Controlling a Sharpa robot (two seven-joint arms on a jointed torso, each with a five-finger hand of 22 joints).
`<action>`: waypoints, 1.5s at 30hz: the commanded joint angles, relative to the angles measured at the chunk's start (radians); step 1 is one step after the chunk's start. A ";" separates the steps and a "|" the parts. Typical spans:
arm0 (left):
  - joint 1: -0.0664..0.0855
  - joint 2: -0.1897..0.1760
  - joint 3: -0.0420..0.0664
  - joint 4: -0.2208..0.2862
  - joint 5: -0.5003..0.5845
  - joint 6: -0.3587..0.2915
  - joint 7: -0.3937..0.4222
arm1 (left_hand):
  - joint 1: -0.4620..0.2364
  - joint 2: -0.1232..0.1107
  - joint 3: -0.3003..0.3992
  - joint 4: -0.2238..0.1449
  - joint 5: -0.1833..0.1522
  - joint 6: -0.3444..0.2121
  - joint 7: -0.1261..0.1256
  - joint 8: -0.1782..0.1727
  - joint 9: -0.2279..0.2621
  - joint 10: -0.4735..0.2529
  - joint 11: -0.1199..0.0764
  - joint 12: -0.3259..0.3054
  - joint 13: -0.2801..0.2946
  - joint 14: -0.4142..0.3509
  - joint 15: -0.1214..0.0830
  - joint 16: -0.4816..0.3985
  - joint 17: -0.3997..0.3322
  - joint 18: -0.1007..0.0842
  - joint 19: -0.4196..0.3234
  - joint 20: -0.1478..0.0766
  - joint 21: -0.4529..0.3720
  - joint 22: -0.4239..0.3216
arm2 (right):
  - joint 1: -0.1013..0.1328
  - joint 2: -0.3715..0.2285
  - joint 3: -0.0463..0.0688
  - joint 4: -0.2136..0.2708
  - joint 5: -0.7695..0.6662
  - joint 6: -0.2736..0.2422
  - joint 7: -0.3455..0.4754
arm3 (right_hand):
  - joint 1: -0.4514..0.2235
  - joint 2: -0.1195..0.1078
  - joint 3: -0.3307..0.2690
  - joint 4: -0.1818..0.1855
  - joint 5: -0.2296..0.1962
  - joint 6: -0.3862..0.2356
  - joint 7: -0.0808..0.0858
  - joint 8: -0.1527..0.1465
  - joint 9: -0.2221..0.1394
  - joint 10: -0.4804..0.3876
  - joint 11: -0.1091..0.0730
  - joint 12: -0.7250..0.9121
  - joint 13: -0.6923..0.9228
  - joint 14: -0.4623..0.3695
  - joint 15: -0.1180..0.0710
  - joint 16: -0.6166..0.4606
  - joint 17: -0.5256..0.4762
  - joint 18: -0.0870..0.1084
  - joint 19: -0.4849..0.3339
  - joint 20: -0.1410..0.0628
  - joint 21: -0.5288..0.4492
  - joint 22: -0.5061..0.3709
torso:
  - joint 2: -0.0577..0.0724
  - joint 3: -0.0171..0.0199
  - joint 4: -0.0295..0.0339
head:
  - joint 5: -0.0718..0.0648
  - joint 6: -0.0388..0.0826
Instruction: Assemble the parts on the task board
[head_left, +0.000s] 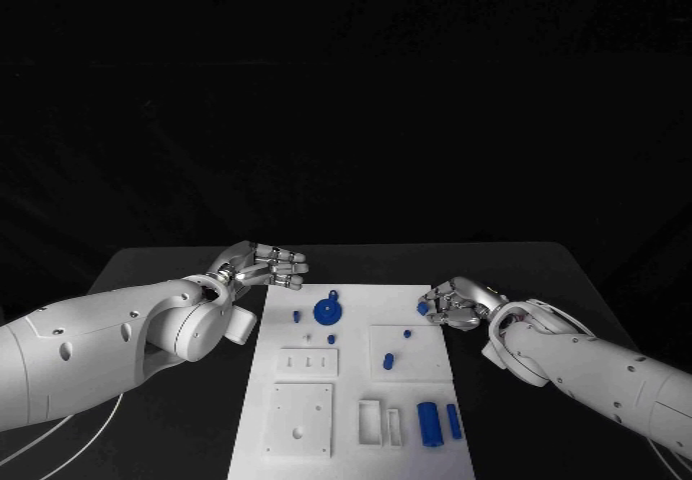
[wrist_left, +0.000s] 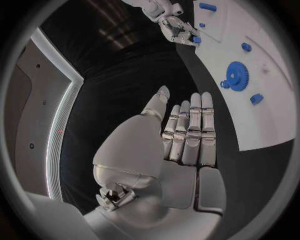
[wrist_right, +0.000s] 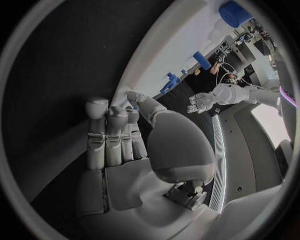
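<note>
Pinching a blue part (head_left: 424, 308), right hand (head_left: 459, 303).

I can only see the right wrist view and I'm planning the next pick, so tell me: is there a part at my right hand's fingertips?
Observer: Yes. The left wrist view shows a small blue part at the right hand's fingertips. I cannot tell whether it is gripped.
Operator: Is the left hand carrying anything?
Observer: No. Its own wrist view shows the left hand with straight fingers and nothing in it.
Operator: Where's the gear?
Observer: In the head view, the blue gear lies on the task board's far part, between the hands.
</note>
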 joint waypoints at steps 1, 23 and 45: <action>0.000 0.003 0.001 0.001 -0.004 0.016 0.002 | 0.001 0.003 -0.001 -0.005 0.000 -0.007 0.001 0.000 0.001 -0.008 0.001 0.003 0.002 0.001 0.006 0.005 0.000 -0.015 -0.001 0.003 0.004 -0.001 | -0.001 0.005 0.000 -0.005 -0.019 0.035 0.015 | -0.005 0.001 -0.011 0.002 -0.008 -0.005 -0.004 0.000 -0.001 0.000 -0.004 0.005 0.002 -0.001 -0.006 0.004 0.002 -0.012 -0.007 -0.002 0.006 0.068 | 0.000 -0.0012 0.0006 | -0.001 -0.001; 0.000 0.006 0.001 -0.002 -0.006 0.021 -0.004 | 0.003 0.003 -0.003 -0.002 -0.001 -0.012 0.002 0.000 0.000 -0.010 0.002 0.003 0.002 0.001 0.006 0.005 0.000 -0.015 0.000 0.004 0.003 -0.003 | 0.001 0.032 0.000 -0.042 -0.012 0.037 0.018 | -0.001 0.020 -0.085 0.008 -0.028 -0.019 0.006 0.001 -0.001 -0.002 0.000 0.002 0.000 0.000 -0.002 0.003 0.006 -0.012 -0.001 0.002 -0.008 0.067 | -0.001 -0.0006 -0.0010 | 0.003 -0.007; 0.000 0.004 0.001 -0.002 -0.010 0.024 -0.010 | 0.007 0.005 -0.002 -0.001 -0.001 -0.011 0.002 0.000 0.001 -0.011 0.002 0.003 0.002 0.000 0.006 0.005 0.001 -0.015 0.000 0.003 0.003 -0.004 | 0.002 0.036 0.000 -0.047 -0.001 0.029 0.032 | 0.005 0.078 -0.114 0.035 -0.169 0.195 0.017 0.001 0.032 -0.006 0.026 0.022 0.014 0.001 0.016 0.009 0.011 -0.001 0.001 0.018 -0.010 0.068 | 0.000 0.0002 -0.0008 | 0.001 -0.009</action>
